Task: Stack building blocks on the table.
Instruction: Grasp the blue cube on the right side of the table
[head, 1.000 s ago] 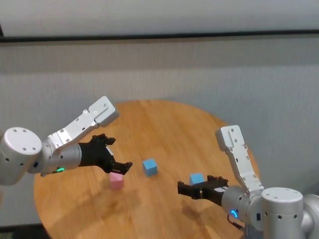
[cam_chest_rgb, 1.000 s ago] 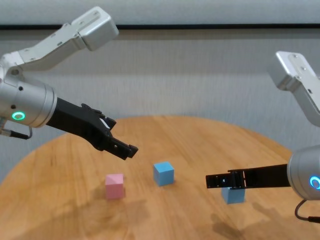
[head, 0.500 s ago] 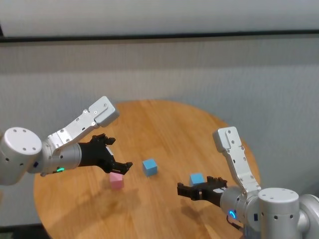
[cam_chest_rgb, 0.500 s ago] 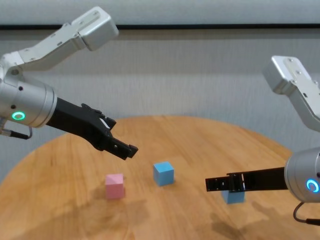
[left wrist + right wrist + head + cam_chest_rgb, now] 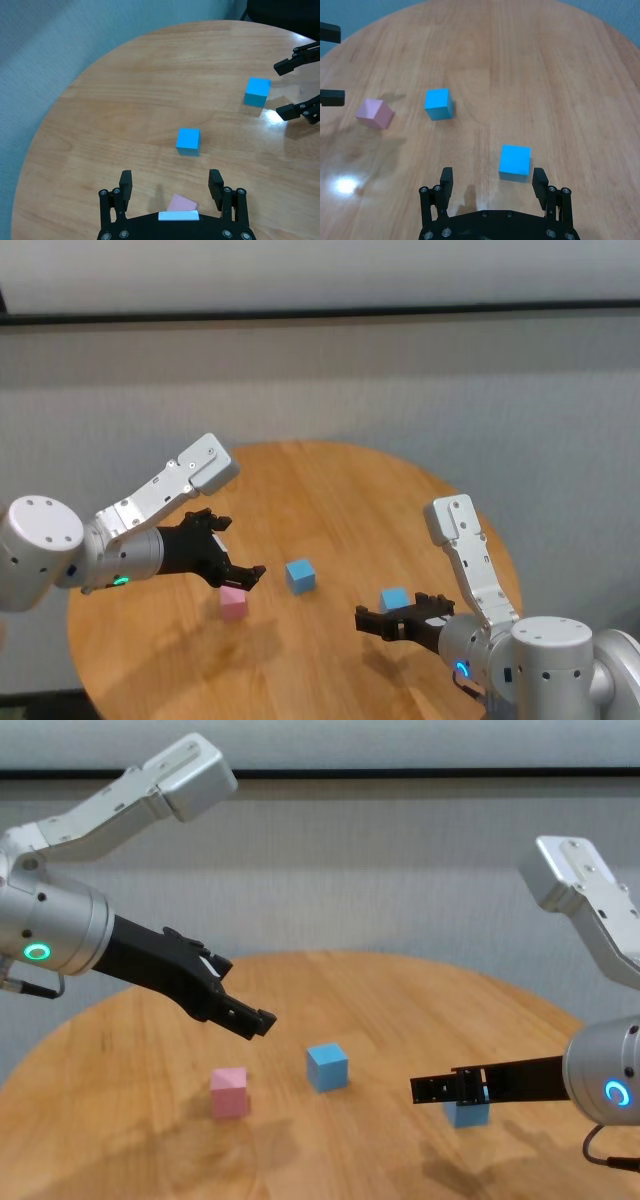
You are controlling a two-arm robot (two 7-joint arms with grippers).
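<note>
1. The left tool [image 5: 243, 577] hovers open above the pink block [image 5: 233, 602] on the round wooden table [image 5: 330, 490].
2. A light blue block [image 5: 300, 575] stands mid-table, apart from the pink one.
3. The right tool [image 5: 375, 622] hangs open, empty, partly hiding the second blue block [image 5: 468, 1108].
4. No readable writing shows.

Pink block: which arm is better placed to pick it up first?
Likely left. The open left gripper hovers directly above the pink block; the right gripper sits by a blue block.
</note>
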